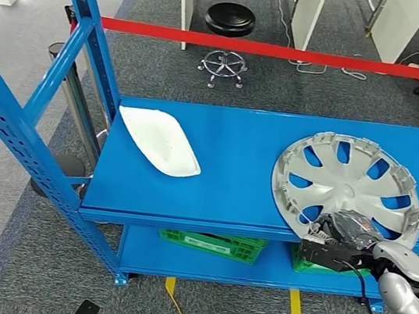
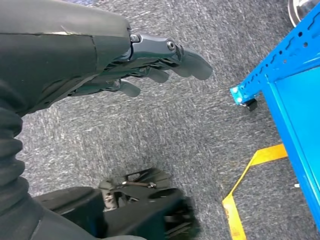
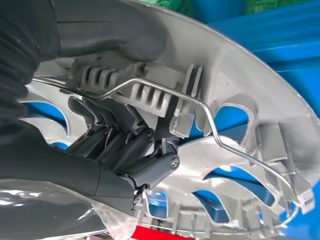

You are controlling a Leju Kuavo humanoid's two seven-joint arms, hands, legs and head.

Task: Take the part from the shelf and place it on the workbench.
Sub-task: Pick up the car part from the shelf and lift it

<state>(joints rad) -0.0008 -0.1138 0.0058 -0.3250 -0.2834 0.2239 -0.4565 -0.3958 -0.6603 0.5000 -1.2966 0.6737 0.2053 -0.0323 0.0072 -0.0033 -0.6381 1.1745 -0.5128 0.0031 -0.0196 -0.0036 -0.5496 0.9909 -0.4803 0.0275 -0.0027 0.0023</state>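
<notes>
Left hand (image 2: 151, 67) hangs over grey carpet beside the blue shelf (image 1: 237, 153), fingers (image 2: 188, 60) stretched out loosely, a little apart, nothing in them. Yellow floor tape (image 2: 249, 175) runs near the shelf's foot.

Top shelf deck, left end: white curved panel (image 1: 159, 140) lying flat, well apart from everything else. Lower deck: green crates (image 1: 212, 243) under the front edge.

Top deck, right end: silver hubcap (image 1: 348, 190), the part, lying inner face up, its near rim at the front edge of the shelf. Right hand (image 1: 341, 240) is on that near rim. Wrist view shows thumb (image 3: 113, 30) on the outer side of the rim, dark fingers (image 3: 124, 145) curled inside against the ribs and wire retaining ring (image 3: 211, 125) — clamped on the hubcap. Hubcap rests on the shelf.

Behind the shelf: red barrier tape (image 1: 270, 50), black stool (image 1: 230, 19).
</notes>
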